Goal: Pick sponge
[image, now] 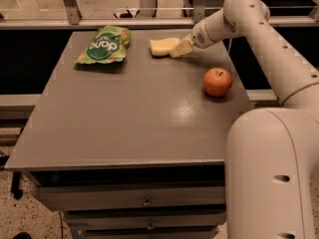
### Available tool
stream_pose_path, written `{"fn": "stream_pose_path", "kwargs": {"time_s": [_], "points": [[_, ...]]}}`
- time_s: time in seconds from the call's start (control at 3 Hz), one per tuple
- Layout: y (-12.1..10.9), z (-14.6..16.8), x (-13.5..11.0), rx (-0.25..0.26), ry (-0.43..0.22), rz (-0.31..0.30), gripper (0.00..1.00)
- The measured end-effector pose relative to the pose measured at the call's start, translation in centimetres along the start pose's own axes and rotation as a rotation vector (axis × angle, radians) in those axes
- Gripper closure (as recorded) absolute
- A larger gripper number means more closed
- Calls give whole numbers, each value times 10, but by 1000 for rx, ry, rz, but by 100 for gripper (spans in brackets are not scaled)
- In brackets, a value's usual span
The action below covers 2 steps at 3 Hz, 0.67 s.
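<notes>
The sponge is a pale yellow rounded block lying flat at the far middle of the grey table. My gripper reaches in from the right at the end of the white arm, its cream-yellow wedge-shaped finger low over the table and touching the sponge's right end. The sponge rests on the table.
A green snack bag lies at the far left of the table. A red apple stands near the right edge, in front of the gripper. My white arm and base fill the right side. A rail runs behind the table.
</notes>
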<state>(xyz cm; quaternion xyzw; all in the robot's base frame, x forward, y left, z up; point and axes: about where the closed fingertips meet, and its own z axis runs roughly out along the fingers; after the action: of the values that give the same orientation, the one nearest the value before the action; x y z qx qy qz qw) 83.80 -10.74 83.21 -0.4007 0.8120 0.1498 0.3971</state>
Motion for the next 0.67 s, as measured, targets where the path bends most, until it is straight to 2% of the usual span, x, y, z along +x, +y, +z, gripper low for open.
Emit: {"fn": "stream_pose_path", "kwargs": {"time_s": [0.33,0.67], "points": [[3,-2,3,-8,14,6,52],[3,-3,3,-8,14,6,28]]}}
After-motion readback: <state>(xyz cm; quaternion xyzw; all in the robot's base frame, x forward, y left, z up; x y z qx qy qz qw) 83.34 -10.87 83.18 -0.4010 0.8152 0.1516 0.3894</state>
